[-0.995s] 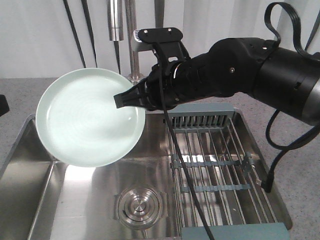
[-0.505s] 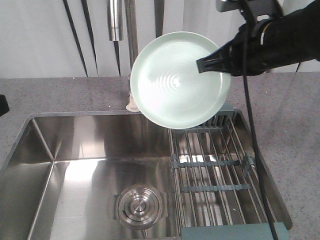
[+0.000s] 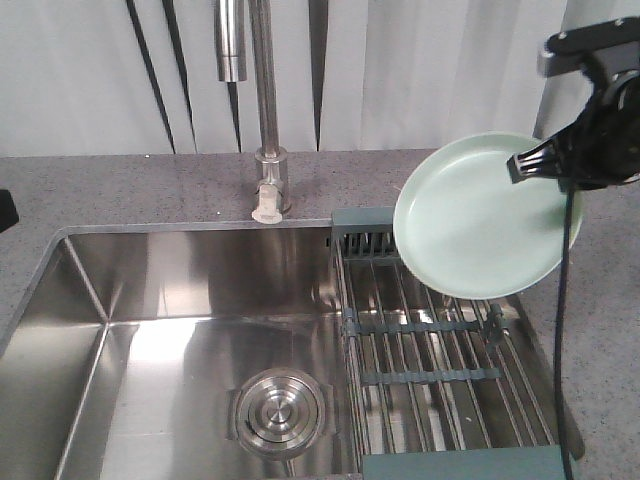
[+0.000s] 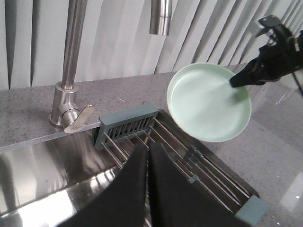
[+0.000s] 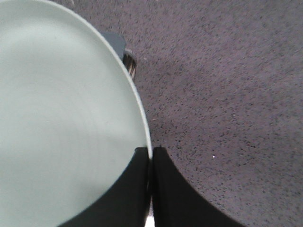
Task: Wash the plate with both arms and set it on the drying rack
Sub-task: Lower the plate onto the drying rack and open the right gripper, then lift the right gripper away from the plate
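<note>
The plate is hanging in the air, tilted with its pale green face turned toward the front camera, above the far end of the drying rack and clear of the rods. The right gripper is pinching it at the rim on its upper right edge; the right wrist view is showing the two dark fingers pressed together with the thin plate edge caught between them. Beneath that grip, the speckled grey countertop is filling the rest of the wrist view, with a corner of the rack's grey-blue end piece peeking out past the plate's rim.

The rack is lying across the right side of the stainless sink, its thin metal rods running front to back with plastic crossbars. The round drain strainer is sitting in the basin floor to the left of the rack. The faucet is rising behind the sink, left of the plate.

The left gripper is held off to the left, far from the rack, its fingers nearly pressed together and holding nothing, well apart from the plate and the right gripper seen beyond it.
</note>
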Available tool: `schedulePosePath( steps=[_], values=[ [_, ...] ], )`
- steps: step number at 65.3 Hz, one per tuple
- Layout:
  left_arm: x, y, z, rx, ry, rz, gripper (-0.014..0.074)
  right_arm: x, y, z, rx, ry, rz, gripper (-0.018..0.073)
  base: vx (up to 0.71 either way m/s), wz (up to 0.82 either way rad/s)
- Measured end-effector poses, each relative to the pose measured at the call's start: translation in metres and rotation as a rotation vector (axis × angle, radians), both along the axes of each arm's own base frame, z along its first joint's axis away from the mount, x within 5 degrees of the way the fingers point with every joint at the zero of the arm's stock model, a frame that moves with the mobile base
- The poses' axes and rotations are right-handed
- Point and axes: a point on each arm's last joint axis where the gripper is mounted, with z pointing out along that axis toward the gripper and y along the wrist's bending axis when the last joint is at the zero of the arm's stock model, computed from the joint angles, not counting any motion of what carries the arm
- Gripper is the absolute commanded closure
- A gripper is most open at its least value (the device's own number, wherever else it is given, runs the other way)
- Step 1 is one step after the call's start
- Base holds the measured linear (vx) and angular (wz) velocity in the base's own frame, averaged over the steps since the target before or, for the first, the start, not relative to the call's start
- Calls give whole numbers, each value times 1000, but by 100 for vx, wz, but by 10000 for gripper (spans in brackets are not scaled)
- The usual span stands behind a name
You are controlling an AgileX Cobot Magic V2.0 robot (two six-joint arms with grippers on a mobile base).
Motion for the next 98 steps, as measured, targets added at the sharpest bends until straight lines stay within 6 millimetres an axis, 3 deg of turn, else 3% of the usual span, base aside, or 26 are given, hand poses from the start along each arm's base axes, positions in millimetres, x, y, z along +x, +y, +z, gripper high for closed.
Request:
schedulePosePath(
  steps=[14,23,37,52,62,71,83,98],
  values=[
    [0,0,0,0,0,0,603,40,8,-69,-31,184,35,563,0,0],
    [0,0,0,0,0,0,603,51,11,-93,-41,238,70,548,0,0],
    [0,0,0,0,0,0,603,53,17,-101,6,258,123,438,0,0],
    [0,0,0,0,0,0,603,54,19,-100,19,255,133,170,0,0],
    [0,0,0,0,0,0,603,55,19,-97,17,243,134,148,0,0],
    [0,0,0,0,1,-3,603,55,19,-75,17,193,134,262,0,0],
    [0,0,0,-1,2,-3,603,22,20,-2,87,6,189,578,0,0],
    [21,10,-10,-64,70,3,603,-68,23,90,221,-226,373,568,0,0]
  ],
)
